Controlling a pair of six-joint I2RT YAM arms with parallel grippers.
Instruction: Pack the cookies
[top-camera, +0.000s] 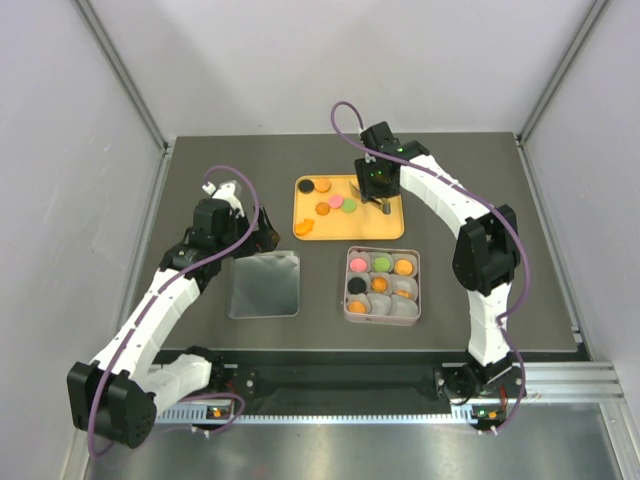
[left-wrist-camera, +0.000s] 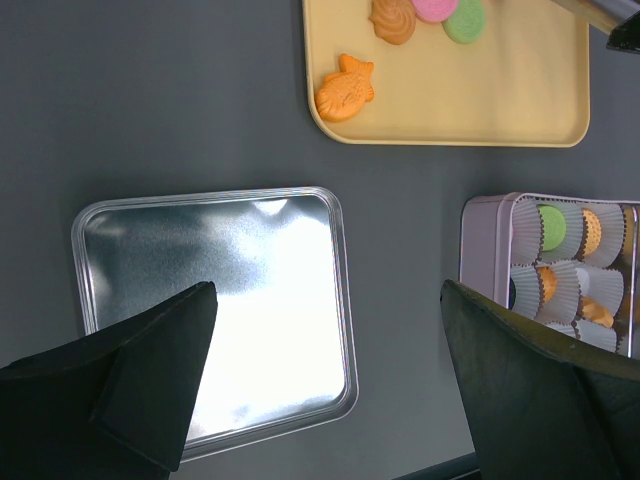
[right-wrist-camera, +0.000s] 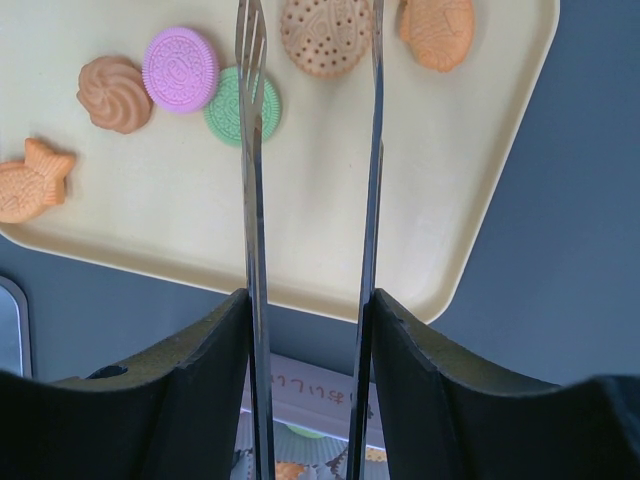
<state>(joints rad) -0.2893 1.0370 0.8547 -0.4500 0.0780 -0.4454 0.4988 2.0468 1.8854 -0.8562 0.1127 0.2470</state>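
A yellow rectangular tray (top-camera: 385, 228) sits far centre, holding loose cookies (top-camera: 323, 185). Just nearer and right, a square pinkish tin (top-camera: 347, 292) holds more in white paper cups (top-camera: 403, 308). A shiny square metal lid (top-camera: 265, 285) lies left of it.

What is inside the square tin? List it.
The tin holds paper cups with a pink cookie, a green cookie, a black cookie and orange cookies. Two cups look empty. Beneath the liners is hidden.
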